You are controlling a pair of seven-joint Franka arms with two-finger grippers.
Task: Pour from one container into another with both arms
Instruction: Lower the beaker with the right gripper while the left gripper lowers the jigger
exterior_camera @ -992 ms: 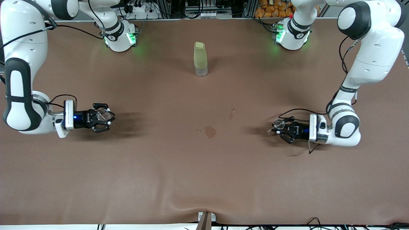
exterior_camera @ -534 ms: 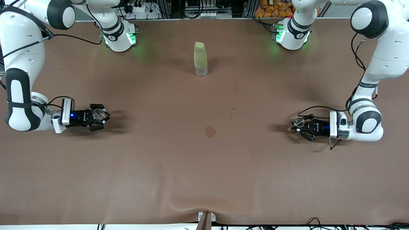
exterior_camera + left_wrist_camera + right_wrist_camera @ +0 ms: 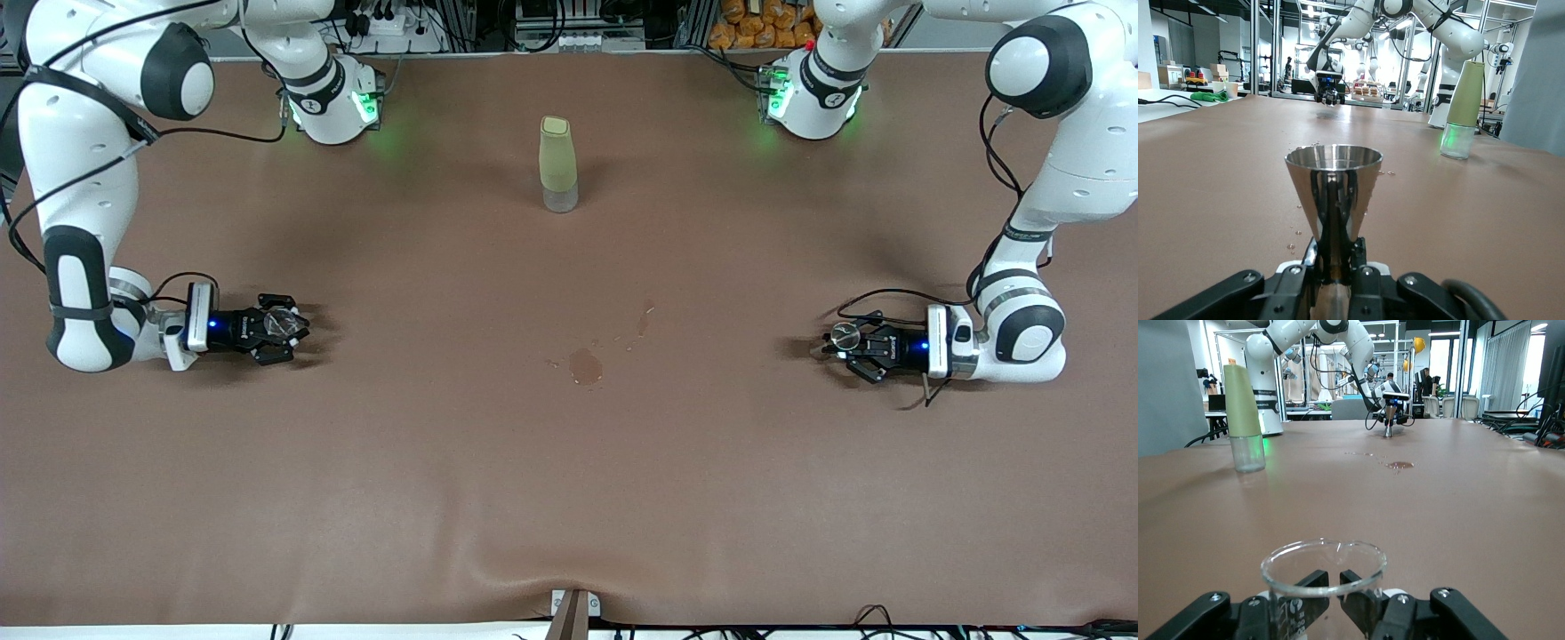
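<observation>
On brown table (image 3: 569, 462) with spill (image 3: 586, 365): left gripper (image 3: 840, 342) clamping metal cup (image 3: 1333, 193), right gripper (image 3: 289, 329) clamping glass dish (image 3: 1323, 570).

Left gripper (image 3: 834, 345) at frame's right, clamped on upright metal cup (image 3: 1333, 193); right gripper (image 3: 292, 330) at frame's left, clamped on clear glass (image 3: 1323, 572).

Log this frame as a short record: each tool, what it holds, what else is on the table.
left tool: shut on metal cup, low over the table at the left arm's end
right tool: shut on glass cup, low over the right arm's end
bottle: upright, mid-table near the bases
spill: wet patch, nearer the front camera than the bottle
</observation>
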